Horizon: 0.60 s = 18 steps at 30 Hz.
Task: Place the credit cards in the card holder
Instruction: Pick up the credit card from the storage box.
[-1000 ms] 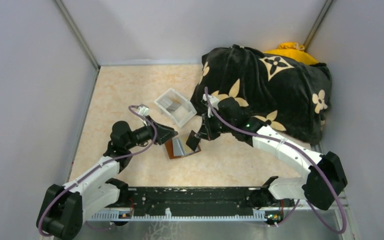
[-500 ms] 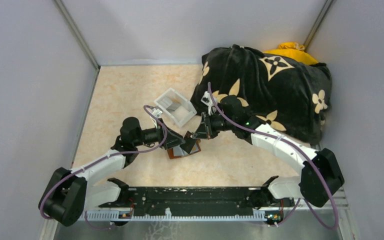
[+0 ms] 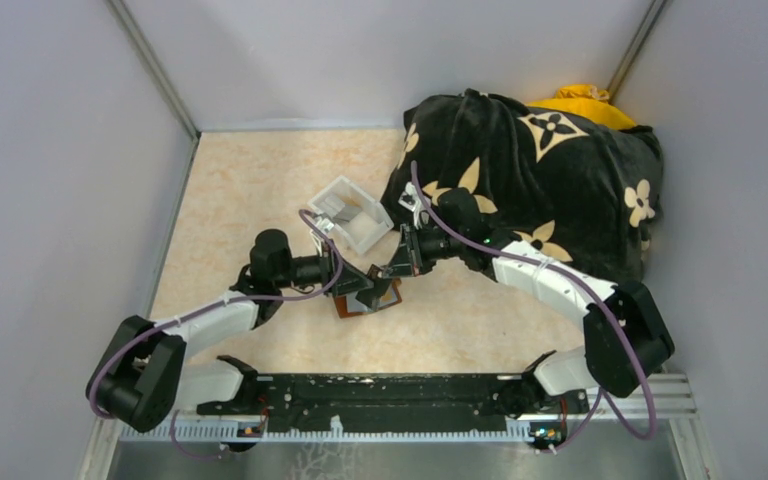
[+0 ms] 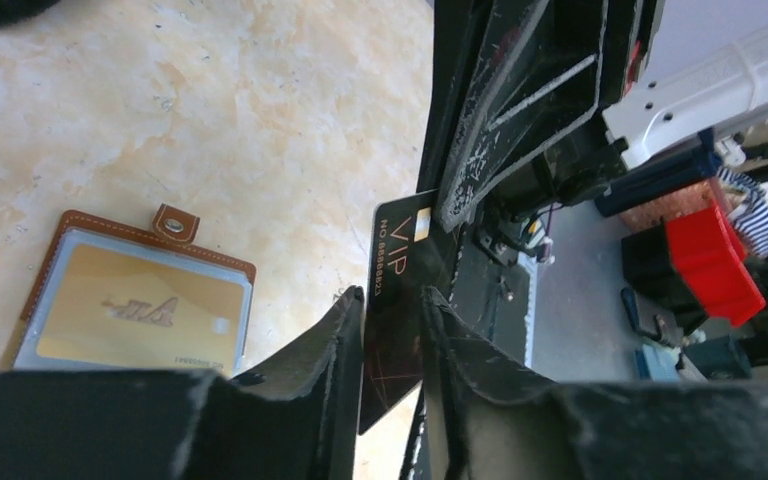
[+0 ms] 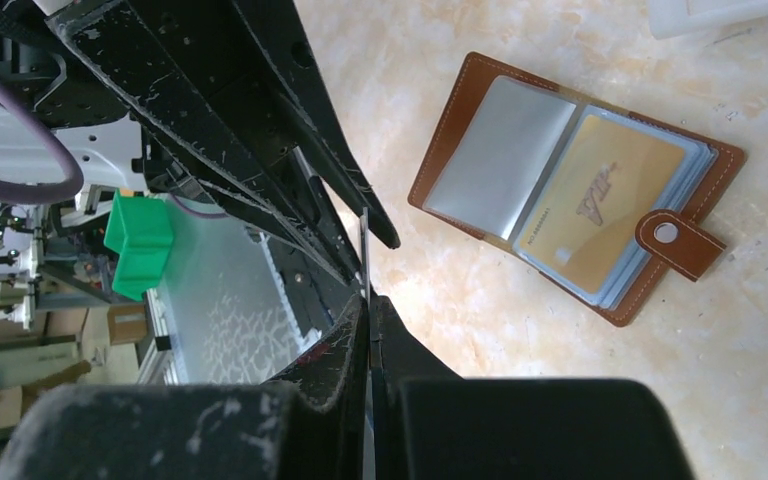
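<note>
Card holder (image 5: 500, 160) lies spread open and flat on the worktop (image 3: 260, 190), near the middle of the top view, just below the clear tray (image 3: 352, 215). In the right wrist view it sits in the upper right. Its left half shows an empty grey sleeve and its right half a gold card (image 5: 605, 200) behind clear plastic, with the snap tab (image 5: 672, 243) pointing to the lower right.

A black card (image 4: 397, 290) marked VIP is held up off the worktop, to the right of the card holder in the left wrist view. The right tool (image 5: 369, 300) is clamped on it, the card edge-on between its closed fingers. The left tool (image 4: 392, 305) has a finger at either side of the same card; whether they press it I cannot tell.

A black flowered blanket (image 3: 540, 170) fills the upper right of the top view.
</note>
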Motion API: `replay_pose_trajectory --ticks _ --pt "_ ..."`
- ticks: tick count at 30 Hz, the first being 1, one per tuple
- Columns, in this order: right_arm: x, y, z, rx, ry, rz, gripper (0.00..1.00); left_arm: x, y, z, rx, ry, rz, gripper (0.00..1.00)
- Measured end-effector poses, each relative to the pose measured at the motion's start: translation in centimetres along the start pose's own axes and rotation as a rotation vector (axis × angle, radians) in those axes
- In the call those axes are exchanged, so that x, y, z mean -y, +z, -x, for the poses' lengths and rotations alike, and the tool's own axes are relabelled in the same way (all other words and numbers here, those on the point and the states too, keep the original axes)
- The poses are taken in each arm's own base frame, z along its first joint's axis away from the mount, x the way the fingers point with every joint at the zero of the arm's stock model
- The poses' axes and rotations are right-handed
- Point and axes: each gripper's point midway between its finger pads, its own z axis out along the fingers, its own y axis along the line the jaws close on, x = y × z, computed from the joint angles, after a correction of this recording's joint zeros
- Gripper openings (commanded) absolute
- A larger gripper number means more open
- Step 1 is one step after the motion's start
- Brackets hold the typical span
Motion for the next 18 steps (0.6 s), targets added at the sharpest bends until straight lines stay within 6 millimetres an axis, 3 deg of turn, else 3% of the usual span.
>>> replay_pose_trajectory --ticks 4,7,13,18 --pt "0.6 0.2 -0.2 -0.018 0.023 0.005 0.00 -0.3 0.2 -0.4 -0.019 -0.016 -0.007 0.00" --pt "1.2 0.2 -0.2 -0.021 0.037 0.000 0.00 -0.1 0.4 -0.4 -0.024 -0.021 -0.026 0.00" --pt "1.9 0.1 0.4 0.001 0.037 -0.026 0.27 -0.4 0.7 0.0 -0.005 -0.027 -0.023 0.00" --pt "2.6 -0.3 2.1 0.091 -0.005 -0.095 0.35 -1.4 0.6 0.9 0.074 -0.042 0.057 0.00"
